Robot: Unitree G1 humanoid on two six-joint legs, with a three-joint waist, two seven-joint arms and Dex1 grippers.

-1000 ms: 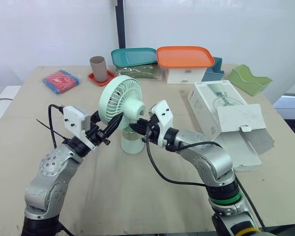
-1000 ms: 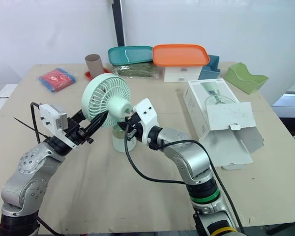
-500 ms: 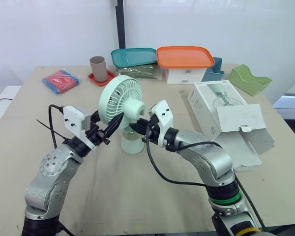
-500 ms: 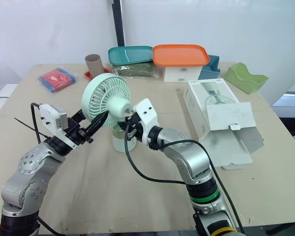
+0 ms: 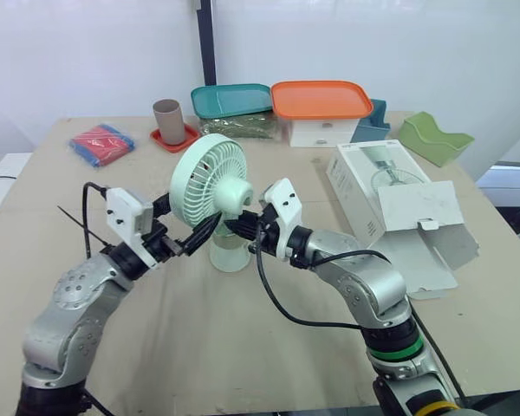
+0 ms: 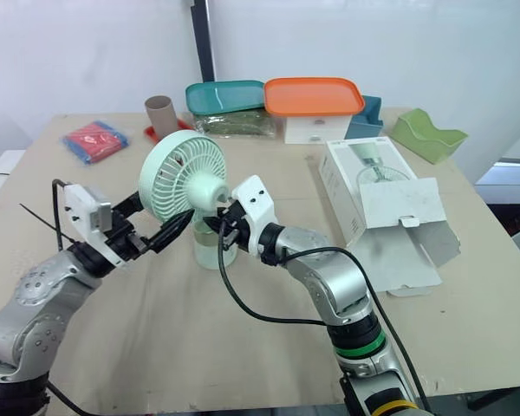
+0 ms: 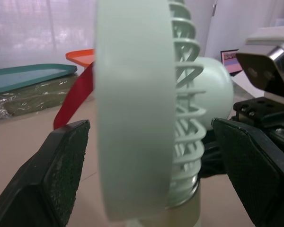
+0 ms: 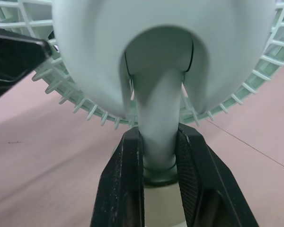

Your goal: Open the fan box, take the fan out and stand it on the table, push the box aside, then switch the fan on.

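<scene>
**Right gripper clamps the fan's neck; left gripper stands wide open around the head**

We see the right gripper point(image 8: 158, 142) closed on the fan point(image 5: 212, 182), one black finger pressed against each side of the slim neck just under the round motor housing. The left gripper point(image 7: 151, 125) is spread wide, with the rim of the fan's head between its two fingers and a gap on each side, so it touches nothing.

The fan stands upright on its base at the centre of the frame, on the table point(image 5: 243, 347). The fan box point(image 5: 390, 195) lies at the right of the frame, well apart from the fan, with its flap hanging open.

Compared with half a second ago, the fan and the right gripper keep their places. The left arm sits slightly further toward the lower left, and the whole view has shifted a little.
</scene>
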